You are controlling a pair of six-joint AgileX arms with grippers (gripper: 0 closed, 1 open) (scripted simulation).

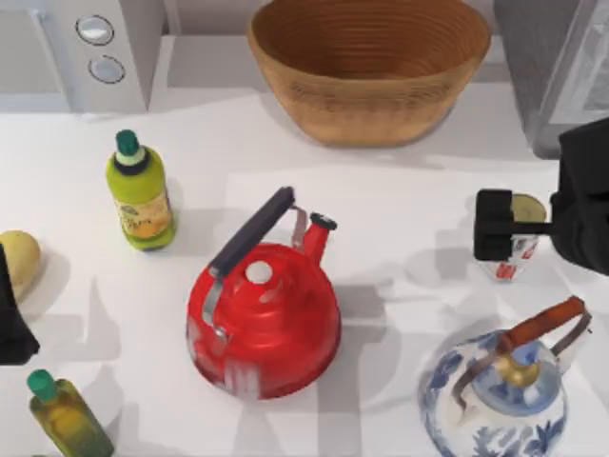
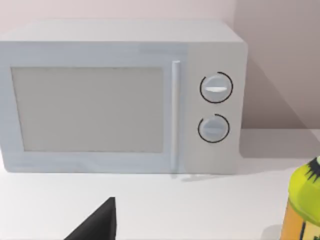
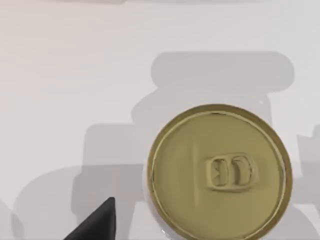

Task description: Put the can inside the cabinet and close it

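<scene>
Presently the can [image 1: 519, 238] stands upright on the white table [image 1: 400, 205] near the top view's right edge, its dull gold lid facing up and red marks visible low on its side. In the right wrist view the can [image 3: 220, 170] is seen straight from above — a round gold top with a pressed tab at its centre, resting on the pale surface.

The right gripper [image 1: 504, 227] hangs directly over the can, one dark finger block sitting at the can's left side; whether the jaws are wide or closed on the can cannot be told. The cabinet [image 1: 552, 67] occupies the top right corner, grey, only partly in view, a little way behind the can.

In front of the can sits a blue-and-white teapot [image 1: 500, 395] with a brown handle. A red kettle [image 1: 265, 319] with a dark handle stands at the table's middle, and a woven basket [image 1: 369, 67] rests behind it at the far edge.

On the left side stand a green-capped bottle [image 1: 140, 195] and, nearer the front, a second bottle [image 1: 67, 419]; a yellowish round object [image 1: 19, 262] lies at the left edge. A white microwave [image 1: 81, 52] with two round knobs fills the far left corner — the left wrist view faces it squarely. The left arm [image 1: 11, 314] is parked at the left edge; its jaw state cannot be told.
</scene>
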